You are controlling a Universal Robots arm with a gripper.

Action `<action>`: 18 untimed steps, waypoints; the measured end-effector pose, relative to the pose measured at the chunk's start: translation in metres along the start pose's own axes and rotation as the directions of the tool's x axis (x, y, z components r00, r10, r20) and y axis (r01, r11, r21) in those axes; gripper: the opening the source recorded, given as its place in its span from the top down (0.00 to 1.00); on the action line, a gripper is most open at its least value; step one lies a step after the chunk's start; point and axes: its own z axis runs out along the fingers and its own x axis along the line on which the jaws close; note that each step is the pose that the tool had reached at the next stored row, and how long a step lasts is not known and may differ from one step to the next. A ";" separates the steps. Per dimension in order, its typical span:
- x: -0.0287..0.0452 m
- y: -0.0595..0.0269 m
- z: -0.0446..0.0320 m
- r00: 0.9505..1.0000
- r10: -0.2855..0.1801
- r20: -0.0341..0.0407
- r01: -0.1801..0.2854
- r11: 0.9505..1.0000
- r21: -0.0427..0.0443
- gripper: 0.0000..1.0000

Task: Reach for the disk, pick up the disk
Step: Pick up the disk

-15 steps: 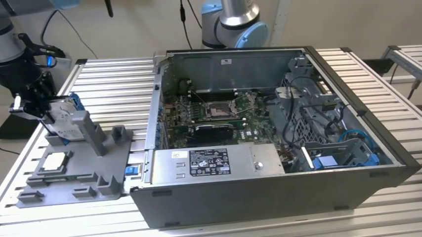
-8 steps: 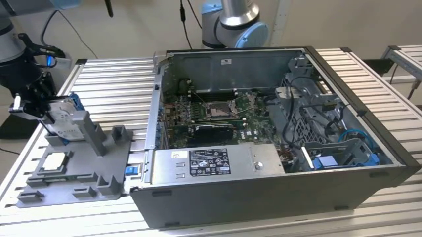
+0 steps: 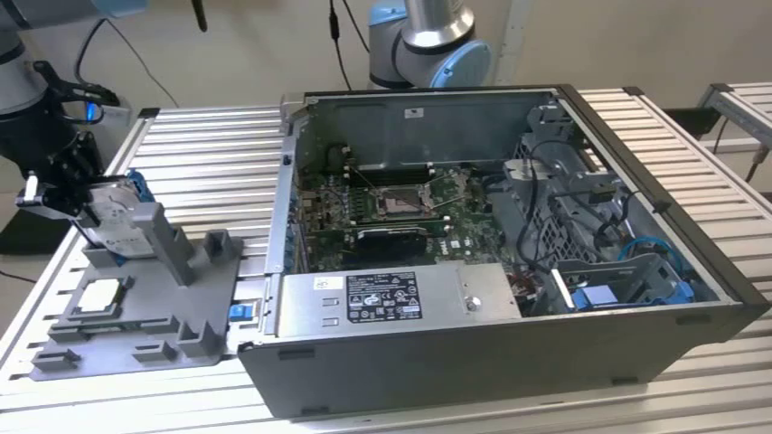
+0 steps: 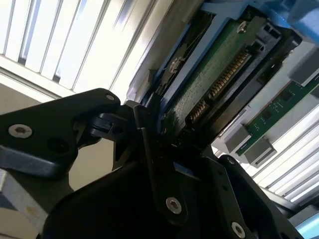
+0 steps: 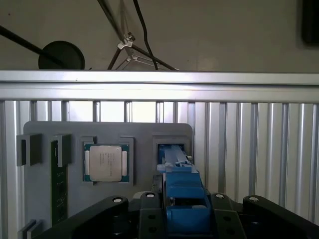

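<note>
reach: done | fingers (image 4: pixel 149 154) pinch disk (image 3: pixel 111 206) from both sides | disk stands in tray (image 3: pixel 145 316) slot near counter (image 3: pixel 205 154) edge | lift: not begun, I think

Open computer case (image 3: pixel 483 362) on slatted table (image 3: pixel 205 163); square chip (image 3: pixel 99 297) in grey tray (image 3: pixel 157 342).

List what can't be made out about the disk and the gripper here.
1. Disk label: exterior view, too small to make out.
2. Disk's near end: second wrist view, hidden behind the black body of the gripper.
3. Memory stick: first wrist view, one end hidden by the gripper's body.
</note>
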 end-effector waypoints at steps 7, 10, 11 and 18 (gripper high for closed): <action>-0.0001 0.0000 0.0000 1.000 0.000 -0.001 0.000 1.000 0.000 1.00; -0.0002 0.0000 0.0000 1.000 0.000 -0.001 0.000 1.000 0.000 1.00; -0.0002 0.0000 0.0000 1.000 0.000 -0.001 0.000 1.000 0.000 1.00; -0.0002 0.0000 0.0000 1.000 0.000 0.001 0.000 1.000 0.000 1.00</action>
